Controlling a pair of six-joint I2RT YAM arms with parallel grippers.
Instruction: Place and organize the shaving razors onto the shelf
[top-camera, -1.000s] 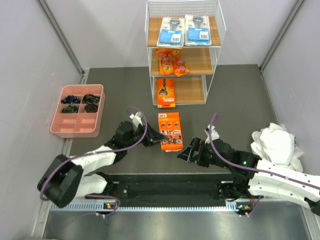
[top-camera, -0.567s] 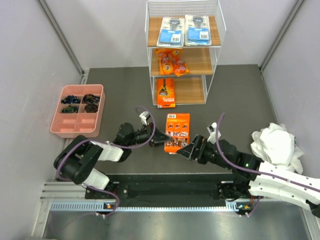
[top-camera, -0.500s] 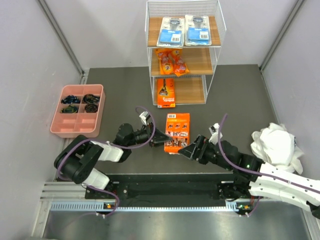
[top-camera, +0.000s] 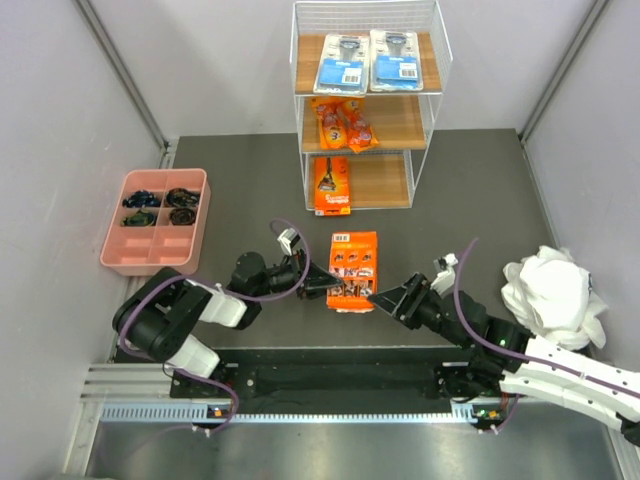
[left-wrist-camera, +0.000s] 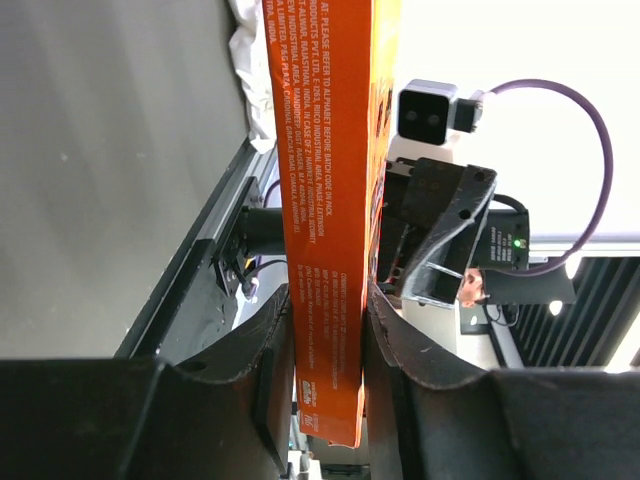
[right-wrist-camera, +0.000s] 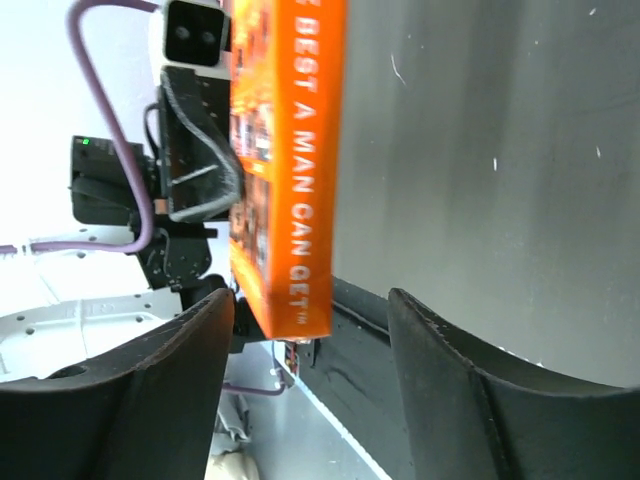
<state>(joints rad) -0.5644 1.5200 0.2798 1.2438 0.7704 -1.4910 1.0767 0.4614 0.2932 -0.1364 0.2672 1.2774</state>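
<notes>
Where the arms meet, top view: card (top-camera: 352, 268) over the middle of the tabletop (top-camera: 230, 180), in front of the shelf (top-camera: 395, 120) and well apart from it.
Left fingers (top-camera: 315, 275), top view: at the card's left edge.
Right fingers (top-camera: 392, 295), top view: at the card's near right corner.
Shelf, top view: two blister cards (top-camera: 345, 62) on the top board, two pouches (top-camera: 342, 124) on the middle board, box (top-camera: 332, 185) on the bottom board, jutting past its front.
Left fingers (left-wrist-camera: 250, 350), left wrist view: clamped on the card (left-wrist-camera: 325, 200), one on each face.
Right fingers (right-wrist-camera: 450, 380), right wrist view: spread astride the card's (right-wrist-camera: 290, 180) end, a gap on each side, gripping nothing.
Card, right wrist view: edge-on, with the left fingers (right-wrist-camera: 200, 185) on it further back.
</notes>
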